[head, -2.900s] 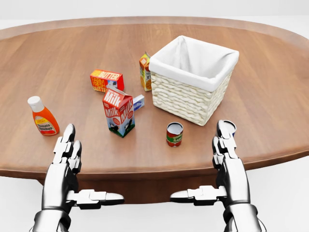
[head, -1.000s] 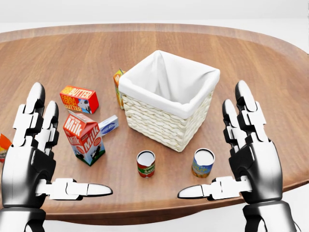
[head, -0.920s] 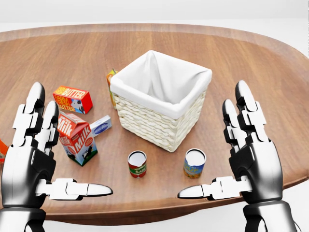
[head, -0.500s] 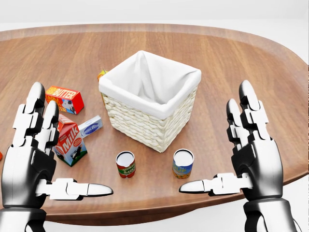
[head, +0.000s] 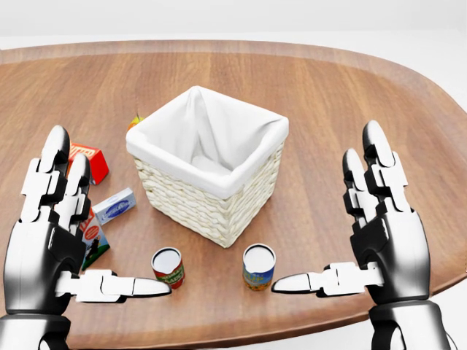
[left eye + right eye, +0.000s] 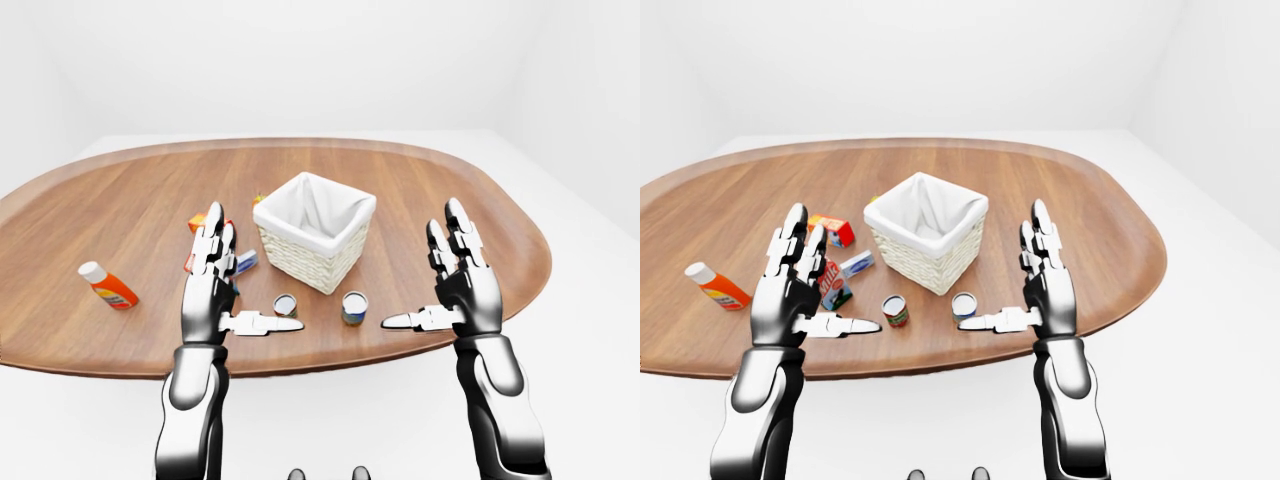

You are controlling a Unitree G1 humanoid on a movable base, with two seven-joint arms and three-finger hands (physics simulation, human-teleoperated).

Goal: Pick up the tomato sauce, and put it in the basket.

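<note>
Red-labelled tomato sauce [image 5: 168, 267] sits near the table's [image 5: 350, 87] lower edge; my left hand [image 5: 45, 240] and right hand [image 5: 383, 233] are spread wide, empty; risk: grabbing the neighbouring blue can [image 5: 258, 267]

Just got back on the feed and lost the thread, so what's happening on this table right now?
Nothing is being held. Both hands, left and right, are raised open above the table's near edge. The tomato sauce can stands upright beside another can, just below the lined basket in the head view, untouched. A butter box, milk carton and orange bottle lie to the left.
</note>
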